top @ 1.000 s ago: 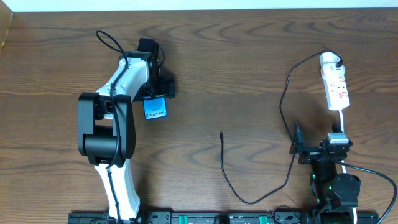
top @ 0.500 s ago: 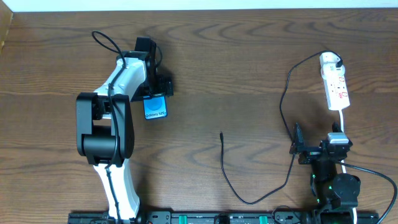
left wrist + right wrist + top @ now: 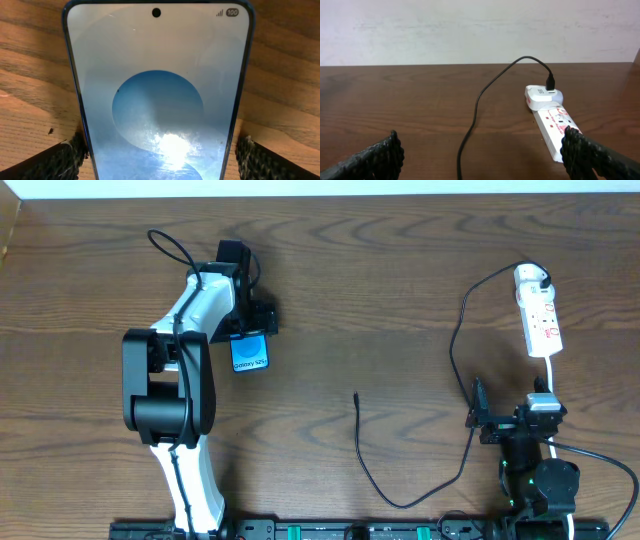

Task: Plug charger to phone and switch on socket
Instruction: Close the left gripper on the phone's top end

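Observation:
The phone [image 3: 249, 353] lies flat at the left of the table, its blue screen up; it fills the left wrist view [image 3: 157, 100]. My left gripper [image 3: 252, 330] is open, with a finger on each side of the phone [image 3: 159, 160] and a thin strip of wood showing at each edge. The charger, a thin black cable [image 3: 362, 455], has its free tip [image 3: 357, 395] on the table near the middle. Its white plug head [image 3: 530, 277] sits in the socket [image 3: 543, 322], a white strip at the far right. My right gripper [image 3: 510, 420] is open and empty.
In the right wrist view the cable [image 3: 475, 110] runs forward between my right fingers [image 3: 480, 155] to the plug head [image 3: 542, 96] on the socket [image 3: 556, 132]. The socket's thick white cord [image 3: 551, 370] runs down toward the right arm's base.
The left arm's elbow has shifted slightly left. The phone, the cable and the right arm have not moved.

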{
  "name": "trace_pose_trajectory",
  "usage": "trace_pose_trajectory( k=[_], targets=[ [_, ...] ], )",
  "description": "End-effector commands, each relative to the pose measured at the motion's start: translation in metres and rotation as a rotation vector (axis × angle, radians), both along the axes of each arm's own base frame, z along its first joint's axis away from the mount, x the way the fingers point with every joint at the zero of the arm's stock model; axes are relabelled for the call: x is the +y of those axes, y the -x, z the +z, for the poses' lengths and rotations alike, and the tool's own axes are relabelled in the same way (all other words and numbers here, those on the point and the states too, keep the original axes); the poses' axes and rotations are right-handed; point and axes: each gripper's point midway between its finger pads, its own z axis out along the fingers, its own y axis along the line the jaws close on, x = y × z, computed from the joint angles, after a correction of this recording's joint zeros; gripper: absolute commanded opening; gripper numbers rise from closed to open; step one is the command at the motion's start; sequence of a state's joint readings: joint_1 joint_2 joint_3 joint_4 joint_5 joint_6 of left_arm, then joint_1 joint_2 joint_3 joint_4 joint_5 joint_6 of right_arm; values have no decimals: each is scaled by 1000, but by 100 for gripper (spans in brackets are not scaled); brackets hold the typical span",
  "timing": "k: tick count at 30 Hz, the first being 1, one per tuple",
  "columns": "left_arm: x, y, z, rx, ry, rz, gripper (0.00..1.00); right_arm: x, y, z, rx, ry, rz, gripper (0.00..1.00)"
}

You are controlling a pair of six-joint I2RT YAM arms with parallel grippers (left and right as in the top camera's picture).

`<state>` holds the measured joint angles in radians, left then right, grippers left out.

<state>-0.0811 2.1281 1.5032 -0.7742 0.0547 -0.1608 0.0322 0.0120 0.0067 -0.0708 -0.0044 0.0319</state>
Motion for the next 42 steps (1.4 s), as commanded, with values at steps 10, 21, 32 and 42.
trace_pose_trajectory(
  k=[10,21,32,42],
  targets=[
    [8,12,-22,66,-20,3,98,2,0,0,-1,18,11,99],
    [8,12,-22,66,-20,3,98,2,0,0,-1,18,11,99],
    [8,12,-22,66,-19,3,98,2,0,0,-1,18,11,99],
    [8,12,-22,66,-19,3,92,2,0,0,-1,18,11,99]
  ],
)
